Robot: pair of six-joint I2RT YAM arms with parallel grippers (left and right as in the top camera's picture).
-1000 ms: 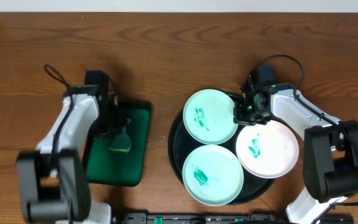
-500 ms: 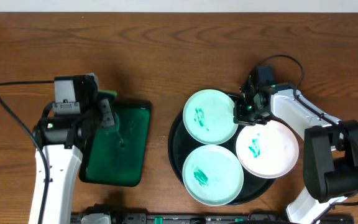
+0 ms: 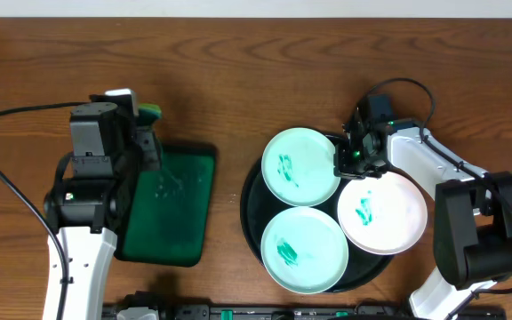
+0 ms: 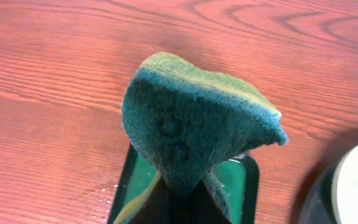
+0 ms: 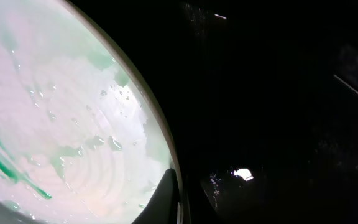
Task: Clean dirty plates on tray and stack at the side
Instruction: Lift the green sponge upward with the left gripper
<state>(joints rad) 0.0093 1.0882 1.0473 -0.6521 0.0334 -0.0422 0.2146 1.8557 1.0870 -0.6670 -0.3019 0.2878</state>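
Three dirty plates lie on the round black tray (image 3: pixel 249 209): one at the upper left (image 3: pixel 300 166), one at the front (image 3: pixel 305 249), one at the right (image 3: pixel 382 212). Each carries teal smears. My right gripper (image 3: pixel 354 165) is shut on the right rim of the upper-left plate; one dark finger (image 5: pixel 163 199) rests on the wet plate surface. My left gripper (image 4: pixel 182 200) is shut on a folded green sponge (image 4: pixel 197 134), held up above the far edge of the green tray (image 3: pixel 172 213). From overhead only the sponge's tip (image 3: pixel 152 113) shows.
The green rectangular tray (image 4: pixel 238 180) with a black rim sits left of the black tray, wet with droplets. Brown wood tabletop (image 3: pixel 238 62) stretches behind both trays. The right arm's cable (image 3: pixel 403 86) loops above the plates.
My left arm has lifted the sponge off the green tray and drawn it toward the tray's far edge. The right gripper and the plates have not moved.
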